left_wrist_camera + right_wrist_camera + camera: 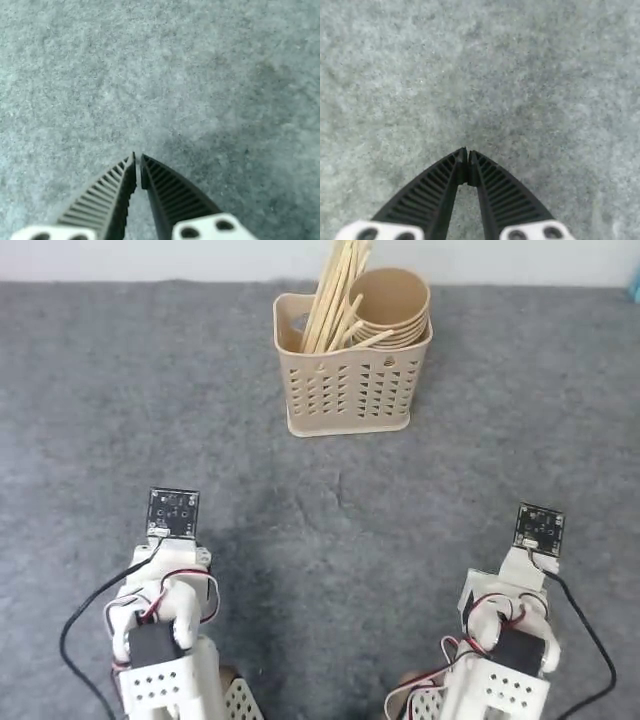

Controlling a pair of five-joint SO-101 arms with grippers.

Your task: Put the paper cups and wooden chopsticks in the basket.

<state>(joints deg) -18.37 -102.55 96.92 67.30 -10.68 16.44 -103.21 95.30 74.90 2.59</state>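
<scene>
Task looks pretty much done. Paper cups (390, 302) nested in tilted stack inside basket (345, 390) at far side of tabletop (100, 390). Wooden chopsticks (333, 290) stood beside them, leaning, poking well above rim.

Left fingers (167, 192) pressed nearly together, hairline gap, nothing held. Right fingers (495, 192) closed tip to tip, nothing held either.

Risk, probably: tall sticks easily clipped by any new reach, light basket tipped over.

Basket is beige plastic with slotted walls, rounded corners. Cups smooth brown paper. Tabletop covered in grey fuzzy felt. Fingers black, ridged.
</scene>
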